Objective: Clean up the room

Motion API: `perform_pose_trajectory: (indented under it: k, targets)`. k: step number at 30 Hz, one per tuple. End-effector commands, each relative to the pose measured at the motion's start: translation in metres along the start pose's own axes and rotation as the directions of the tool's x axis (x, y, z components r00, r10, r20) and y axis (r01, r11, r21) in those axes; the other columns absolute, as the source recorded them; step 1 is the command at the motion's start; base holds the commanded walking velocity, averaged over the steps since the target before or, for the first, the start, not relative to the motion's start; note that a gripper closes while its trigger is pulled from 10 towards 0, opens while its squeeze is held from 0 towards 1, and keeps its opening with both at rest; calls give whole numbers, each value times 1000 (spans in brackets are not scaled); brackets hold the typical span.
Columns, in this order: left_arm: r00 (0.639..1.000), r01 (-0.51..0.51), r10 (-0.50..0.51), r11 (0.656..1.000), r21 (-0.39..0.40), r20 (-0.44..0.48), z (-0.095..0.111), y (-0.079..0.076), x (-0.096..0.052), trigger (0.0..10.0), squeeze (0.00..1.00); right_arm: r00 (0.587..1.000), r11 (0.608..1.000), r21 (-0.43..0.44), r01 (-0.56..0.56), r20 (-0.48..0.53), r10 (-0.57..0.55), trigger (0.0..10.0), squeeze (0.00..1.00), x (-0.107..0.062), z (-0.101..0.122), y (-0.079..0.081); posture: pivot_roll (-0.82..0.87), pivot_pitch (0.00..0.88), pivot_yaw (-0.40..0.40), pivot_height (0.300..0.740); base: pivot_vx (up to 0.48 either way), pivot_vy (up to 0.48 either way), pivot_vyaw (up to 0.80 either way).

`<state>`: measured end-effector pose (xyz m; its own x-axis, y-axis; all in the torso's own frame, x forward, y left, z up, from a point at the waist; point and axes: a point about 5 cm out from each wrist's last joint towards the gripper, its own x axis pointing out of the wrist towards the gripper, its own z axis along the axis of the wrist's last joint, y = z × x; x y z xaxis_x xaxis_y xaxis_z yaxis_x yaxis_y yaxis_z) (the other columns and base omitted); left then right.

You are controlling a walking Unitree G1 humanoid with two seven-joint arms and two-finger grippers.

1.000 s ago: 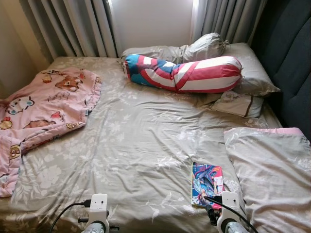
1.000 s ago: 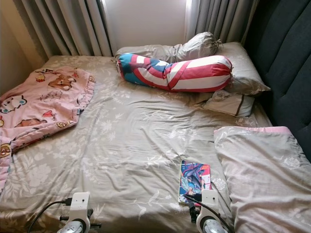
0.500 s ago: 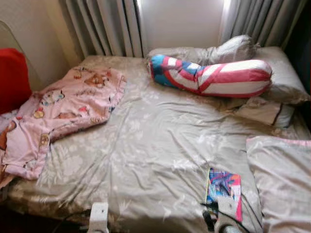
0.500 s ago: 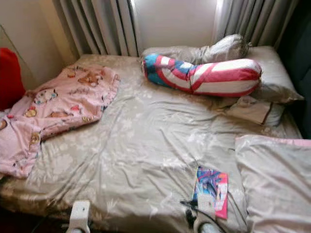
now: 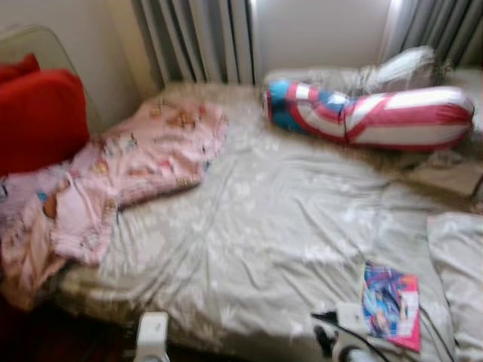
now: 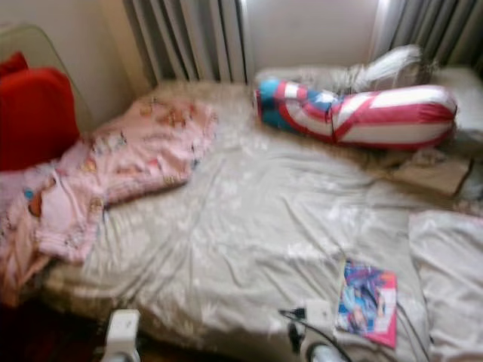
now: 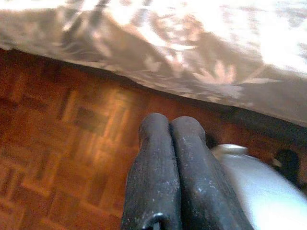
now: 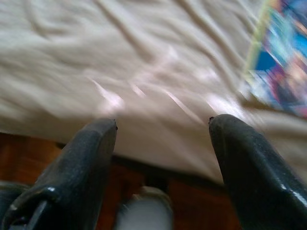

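My head cameras are blurred, but I can make out the bed (image 5: 264, 226) with its grey floral sheet. A colourful book (image 5: 390, 306) lies flat near the bed's front edge, toward the right corner, just beside a grey pillow (image 5: 459, 264) at the right edge. A pink cartoon blanket (image 5: 128, 162) is heaped over the bed's left edge, next to a red cushion (image 5: 38, 117). A red, white and blue bolster (image 5: 370, 115) lies along the far side of the bed. My right gripper (image 8: 162, 125) hangs over the bed's front edge with its fingers spread apart, the book just ahead of it. My left gripper (image 7: 171, 125) hangs above the wooden floor (image 7: 57, 143) by the bed's front edge, fingers pressed together.
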<state>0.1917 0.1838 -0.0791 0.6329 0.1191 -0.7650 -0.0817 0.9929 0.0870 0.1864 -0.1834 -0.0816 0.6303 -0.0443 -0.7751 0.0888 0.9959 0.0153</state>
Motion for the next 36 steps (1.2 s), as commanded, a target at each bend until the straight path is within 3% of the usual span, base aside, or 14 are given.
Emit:
perform_pose_trajectory:
  k: [1, 12, 25, 36]
  targets:
    - [1000, -23, 23, 1000, 17, -5, 1, 10, 0, 10000, 0, 999, 999, 12, -31, 23, 31, 10000, 0, 2, 7, 10, -69, 52, 21, 740, 0, 375, 0]
    - [1000, -25, 25, 1000, 14, -3, 2, 10, 1, 10000, 0, 999, 999, -11, -36, 5, 36, 10000, 0, 2, 4, 12, -66, 66, 21, 740, 0, 375, 0]
    - [1000, -29, 29, 1000, 9, -2, 2, 12, 1, 10000, 0, 998, 998, -24, -56, -3, 56, 10000, 0, 3, 4, 29, -67, 80, 21, 740, 0, 374, 0]
    - [1000, -30, 30, 1000, 7, 0, 3, 12, 1, 10000, 0, 998, 998, -37, -57, -7, 56, 10000, 0, 3, 5, 26, -65, 86, 22, 740, 0, 373, 0]
